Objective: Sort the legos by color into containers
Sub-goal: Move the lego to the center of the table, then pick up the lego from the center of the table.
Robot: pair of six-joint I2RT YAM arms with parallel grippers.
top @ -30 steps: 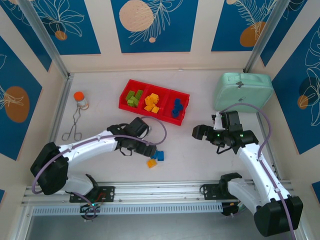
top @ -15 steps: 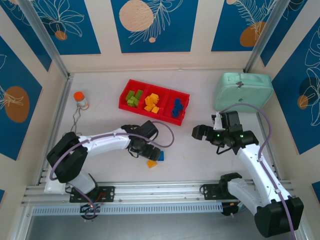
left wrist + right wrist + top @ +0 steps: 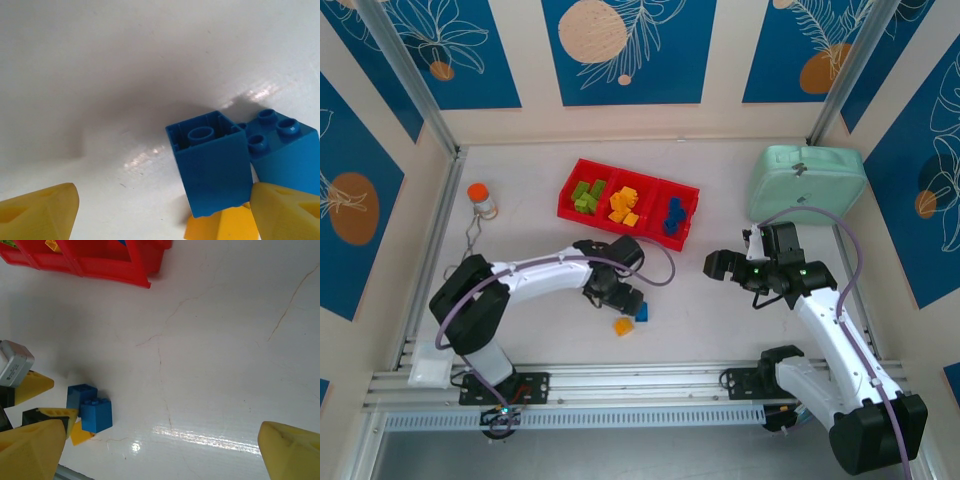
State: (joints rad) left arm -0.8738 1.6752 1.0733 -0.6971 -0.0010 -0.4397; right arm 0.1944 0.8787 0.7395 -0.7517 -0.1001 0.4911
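Observation:
The red tray (image 3: 568, 205) holds olive-green legos (image 3: 587, 194) in its left container, orange-yellow ones (image 3: 624, 205) in the middle and blue ones (image 3: 673, 214) on the right. Three loose legos lie on the table in front: a blue brick on its side (image 3: 212, 162), a studded blue brick (image 3: 286, 150) touching it, and an orange-yellow brick (image 3: 220, 228). My left gripper (image 3: 625, 298) is open and low over them; the tipped blue brick lies between its fingers (image 3: 42, 211), close to the right one. My right gripper (image 3: 718, 265) hangs open over bare table, right of the bricks (image 3: 96, 415).
A mint-green case (image 3: 807, 182) sits at the back right. An orange-capped bottle (image 3: 480, 198) and metal tongs (image 3: 468, 250) lie at the left. The tray's corner (image 3: 142, 277) is ahead of my right gripper. A metal rail (image 3: 640, 382) runs along the near edge.
My left arm has swung right and its gripper has come down over the loose blue bricks, jaws narrowing slightly. The right arm has not moved.

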